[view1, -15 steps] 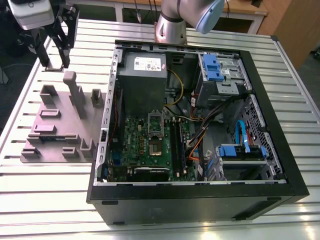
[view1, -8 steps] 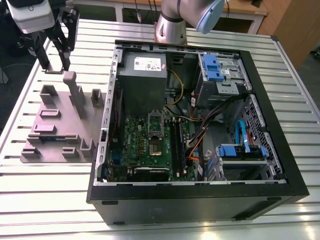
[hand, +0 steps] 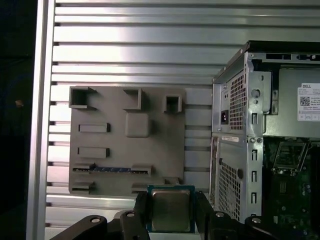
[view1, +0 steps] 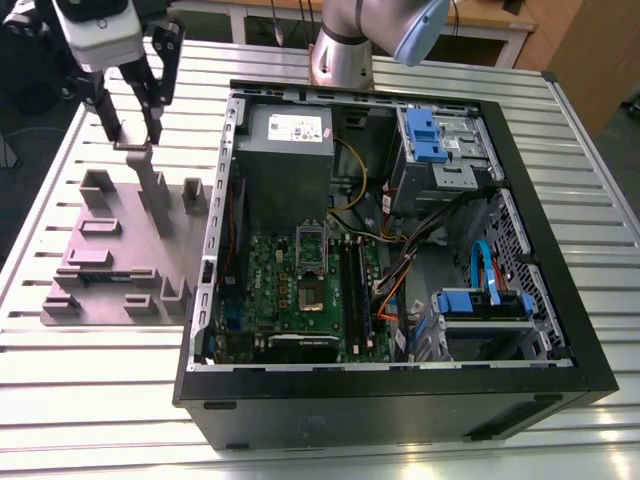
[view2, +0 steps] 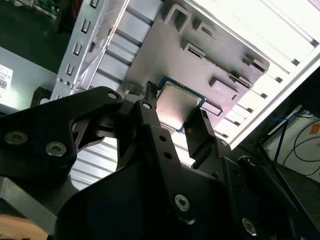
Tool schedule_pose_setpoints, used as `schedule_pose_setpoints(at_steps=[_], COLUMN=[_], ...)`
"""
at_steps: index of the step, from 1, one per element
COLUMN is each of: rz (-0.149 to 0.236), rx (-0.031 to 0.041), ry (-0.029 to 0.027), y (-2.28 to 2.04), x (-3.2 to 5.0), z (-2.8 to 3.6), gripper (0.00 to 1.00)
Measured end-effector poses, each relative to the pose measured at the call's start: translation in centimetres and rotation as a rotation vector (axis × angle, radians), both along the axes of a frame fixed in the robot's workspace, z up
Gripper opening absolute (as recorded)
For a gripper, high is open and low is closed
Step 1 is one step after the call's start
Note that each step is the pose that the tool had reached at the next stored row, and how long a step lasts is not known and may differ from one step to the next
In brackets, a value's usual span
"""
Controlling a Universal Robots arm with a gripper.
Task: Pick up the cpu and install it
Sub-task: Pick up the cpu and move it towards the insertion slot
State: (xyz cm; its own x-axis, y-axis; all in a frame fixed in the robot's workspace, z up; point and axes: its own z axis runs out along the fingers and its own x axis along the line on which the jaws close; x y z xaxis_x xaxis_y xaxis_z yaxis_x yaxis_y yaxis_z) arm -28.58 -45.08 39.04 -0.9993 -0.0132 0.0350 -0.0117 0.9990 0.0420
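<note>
Gripper: closed on the cpu. One black finger sits on each of two opposite edges, seen in both wrist views. In exterior view it hangs at far upper left.
Cpu: pinched betw. the fingers, lying flat, silver top facing the wrist cams, greenish rim showing. In exterior view it's a small pale slab at the fingertips, outside the PC case.
Post: tall grey upright on the plate, just under the cpu. Can't tell if they touch.
Plate: flat grey holder w/ raised brackets and slots, beneath gripper and cpu. It lies on the table beside the case, on the exterior view's left.
Table: slatted metal, carries plate and case.
PC case: black tower on its side, side panel off, inside open to view. It lies just beside the plate, on the exterior view's right.
Green board: flat in the case bottom, on the side nearer the plate.
Socket: dark square in a metal frame, mid-board, well apart from the cpu.
Grey box: white label on top, in the case beyond the board.
Arm: its base stands on the table behind the case.
</note>
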Motion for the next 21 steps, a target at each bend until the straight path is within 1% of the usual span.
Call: schedule_pose_setpoints(at_steps=[3,12,14,21], rz=[0.0,0.0,0.0,0.0], rx=[0.0,0.0,-0.0001,-0.0001], ry=[0.0001,0.0,0.0,0.0], y=[0.0,0.0,0.0,0.0], x=[1.11,4.01,4.24,4.26], z=[-0.07,-0.3,-0.32,-0.31], gripper=[0.47,0.47,0.47,0.47])
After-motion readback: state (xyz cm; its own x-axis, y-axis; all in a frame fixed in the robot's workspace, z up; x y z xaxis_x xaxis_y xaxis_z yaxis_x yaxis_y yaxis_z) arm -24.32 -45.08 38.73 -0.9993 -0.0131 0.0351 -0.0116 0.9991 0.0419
